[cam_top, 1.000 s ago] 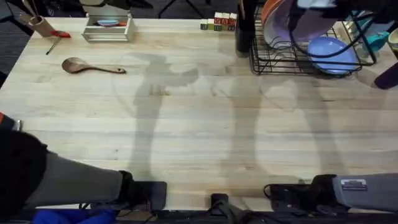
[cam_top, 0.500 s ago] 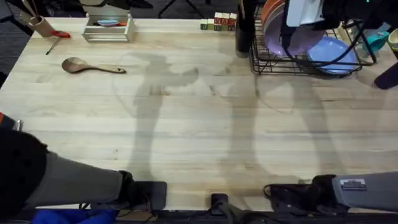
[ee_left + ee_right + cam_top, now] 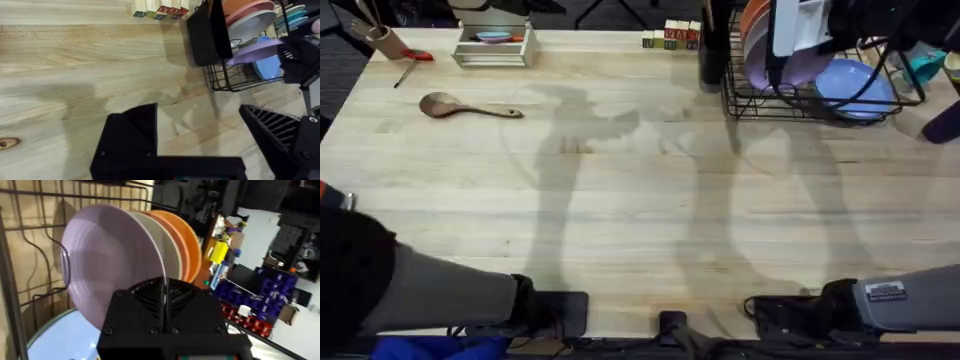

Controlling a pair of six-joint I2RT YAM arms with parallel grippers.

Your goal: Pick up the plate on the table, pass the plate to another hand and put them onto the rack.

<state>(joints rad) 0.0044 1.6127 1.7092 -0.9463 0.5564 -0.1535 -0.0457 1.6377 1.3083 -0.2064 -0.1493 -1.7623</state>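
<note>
The lavender plate (image 3: 798, 68) (image 3: 110, 265) stands nearly upright in the black wire rack (image 3: 760, 98) (image 3: 10, 295) at the table's far right. It leans next to a white plate (image 3: 167, 245) and an orange plate (image 3: 187, 240). My right gripper (image 3: 778, 62) (image 3: 163, 302) is shut on the lavender plate's rim from above. The left wrist view shows that plate (image 3: 252, 50) from the side with the right arm (image 3: 300, 55) over it. My left gripper (image 3: 200, 120) hangs open over bare table (image 3: 75, 60), holding nothing.
A light blue plate (image 3: 858, 85) lies flat in the rack's right half. A black container (image 3: 713, 45) stands at the rack's left end, with toy blocks (image 3: 672, 35) beside it. A wooden spoon (image 3: 470, 106) and a small tray (image 3: 492, 45) lie far left.
The right arm has carried the lavender plate leftward and down into the rack, turning it upright against the white plate. The left arm has not moved.
</note>
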